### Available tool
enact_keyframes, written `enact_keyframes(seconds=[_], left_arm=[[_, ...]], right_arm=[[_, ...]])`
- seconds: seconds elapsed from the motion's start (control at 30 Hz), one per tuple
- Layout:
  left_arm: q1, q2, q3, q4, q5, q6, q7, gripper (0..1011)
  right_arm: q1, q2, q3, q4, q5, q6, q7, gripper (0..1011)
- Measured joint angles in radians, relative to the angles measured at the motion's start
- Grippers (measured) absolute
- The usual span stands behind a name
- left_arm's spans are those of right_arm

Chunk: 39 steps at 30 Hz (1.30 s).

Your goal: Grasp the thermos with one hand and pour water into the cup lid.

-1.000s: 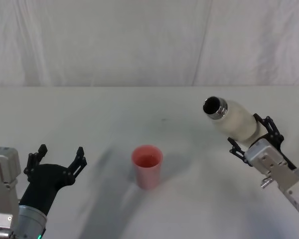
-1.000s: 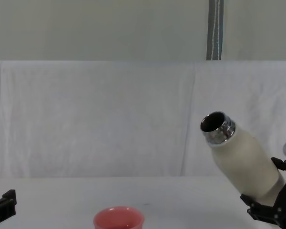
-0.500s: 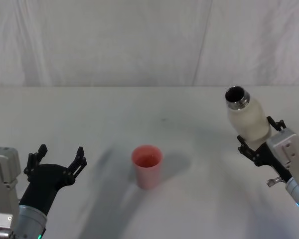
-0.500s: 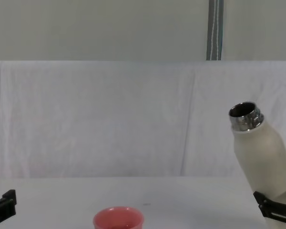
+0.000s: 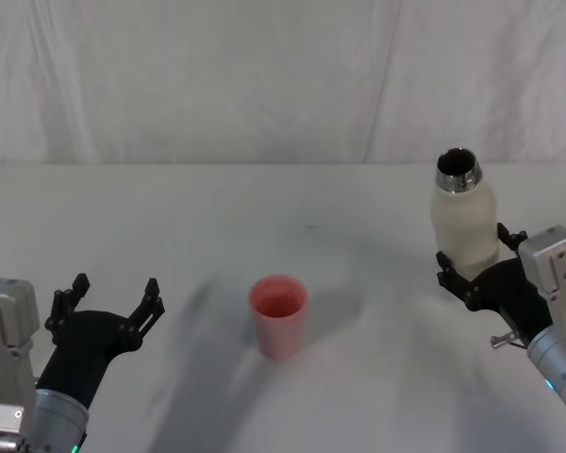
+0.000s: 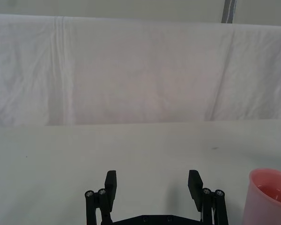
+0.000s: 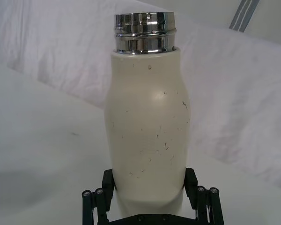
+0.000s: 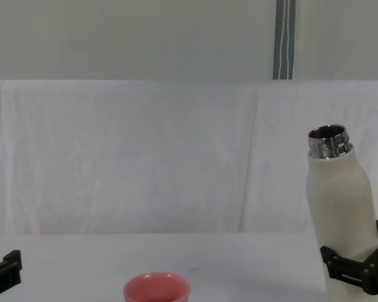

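Observation:
The cream-white thermos (image 5: 464,225) stands nearly upright at the right of the table, its open steel neck (image 5: 456,170) pointing up. My right gripper (image 5: 473,276) is shut on its lower body, with black fingers on both sides of the thermos (image 7: 147,136) in the right wrist view. From the chest, the thermos (image 8: 339,214) rises at the far right. The pink cup lid (image 5: 279,314) stands upright mid-table, well left of the thermos; it also shows as cup lid (image 6: 269,197) and cup lid (image 8: 157,290). The water is out of view. My left gripper (image 5: 111,298) rests open at the near left.
A white cloth covers the table (image 5: 292,208) and hangs as a backdrop behind it. A grey pole (image 8: 284,39) stands behind the backdrop. Bare table lies between the cup lid and each gripper.
My right gripper has swung the thermos from tilting left toward the cup lid back to nearly upright, and drawn it right. The left arm and the cup lid have not moved.

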<state>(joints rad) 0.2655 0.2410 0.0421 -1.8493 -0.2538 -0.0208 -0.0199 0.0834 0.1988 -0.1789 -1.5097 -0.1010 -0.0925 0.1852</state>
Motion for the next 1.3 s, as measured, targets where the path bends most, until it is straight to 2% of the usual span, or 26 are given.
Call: enact_keyframes(seconds=[0.57, 0.9, 1.3], left_arm=[[0.0, 0.0, 0.0, 0.0, 0.0, 0.0, 0.0, 1001], [0.0, 0.0, 0.0, 0.0, 0.0, 0.0, 0.0, 1001], [0.0, 0.0, 0.0, 0.0, 0.0, 0.0, 0.0, 1001]], right_arm=[[0.032, -0.036, -0.001, 0.044, 0.153, 0.043, 0.053, 944], [0.053, -0.035, -0.017, 0.072, 0.192, 0.051, 0.062, 944], [0.064, -0.026, -0.031, 0.083, 0.208, 0.059, 0.059, 944]])
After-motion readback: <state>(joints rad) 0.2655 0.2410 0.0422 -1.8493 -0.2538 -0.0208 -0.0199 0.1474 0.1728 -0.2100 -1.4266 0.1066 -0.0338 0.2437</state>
